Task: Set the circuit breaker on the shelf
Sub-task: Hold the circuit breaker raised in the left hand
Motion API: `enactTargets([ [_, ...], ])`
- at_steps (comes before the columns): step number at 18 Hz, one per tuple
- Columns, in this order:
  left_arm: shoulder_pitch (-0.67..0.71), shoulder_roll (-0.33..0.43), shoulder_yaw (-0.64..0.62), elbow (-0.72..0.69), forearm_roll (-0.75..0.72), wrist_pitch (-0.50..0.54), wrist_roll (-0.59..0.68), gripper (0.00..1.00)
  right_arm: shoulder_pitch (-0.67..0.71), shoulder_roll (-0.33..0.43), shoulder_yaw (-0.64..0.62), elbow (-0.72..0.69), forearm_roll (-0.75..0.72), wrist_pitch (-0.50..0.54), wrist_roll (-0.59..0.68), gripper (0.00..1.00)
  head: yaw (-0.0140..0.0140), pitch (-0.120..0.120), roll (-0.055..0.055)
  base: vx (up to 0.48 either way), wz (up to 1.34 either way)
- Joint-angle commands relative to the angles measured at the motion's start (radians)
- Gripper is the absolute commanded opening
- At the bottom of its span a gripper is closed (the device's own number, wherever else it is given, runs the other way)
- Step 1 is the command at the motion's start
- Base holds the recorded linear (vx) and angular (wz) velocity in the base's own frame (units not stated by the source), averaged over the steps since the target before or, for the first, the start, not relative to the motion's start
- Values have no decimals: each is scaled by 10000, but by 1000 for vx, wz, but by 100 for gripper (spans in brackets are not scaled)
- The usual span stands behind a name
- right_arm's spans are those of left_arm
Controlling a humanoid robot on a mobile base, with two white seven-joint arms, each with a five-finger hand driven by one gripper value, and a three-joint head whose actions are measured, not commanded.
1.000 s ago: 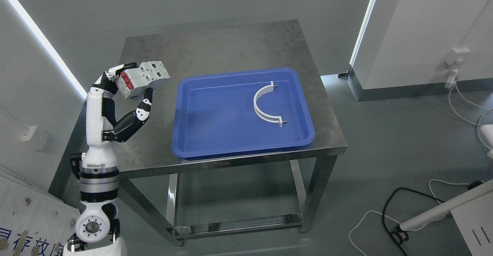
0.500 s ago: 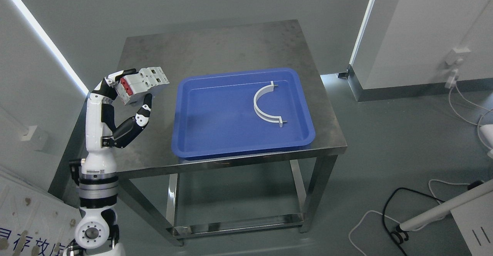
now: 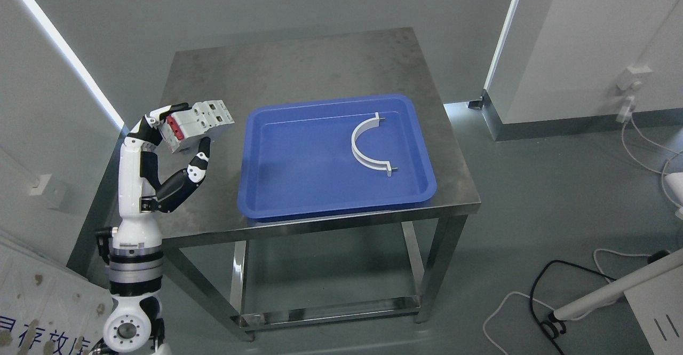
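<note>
While a square stainless-steel table [image 3: 299, 72] fills the middle, its blue plastic tray [image 3: 299, 184] carries a white curved bracket [image 3: 365, 144]; at nine o'clock, the left hand [image 3: 171, 147] grasps a grey-and-red circuit breaker [image 3: 195, 125] aloft.

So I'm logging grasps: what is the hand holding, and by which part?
The left hand holds the circuit breaker at its red-faced end: fingers over the top, thumb underneath.
</note>
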Motion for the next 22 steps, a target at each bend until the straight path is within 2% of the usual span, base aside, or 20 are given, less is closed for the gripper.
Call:
enactTargets([
  [1, 143, 173, -29, -28, 0, -29, -4, 12, 0, -175, 0, 0, 0, 4, 8, 100, 0, 0, 0, 0, 0],
  [22, 143, 173, -60, -43, 0, -60, -4, 12, 0, -175, 0, 0, 0, 4, 8, 100, 0, 0, 0, 0, 0],
])
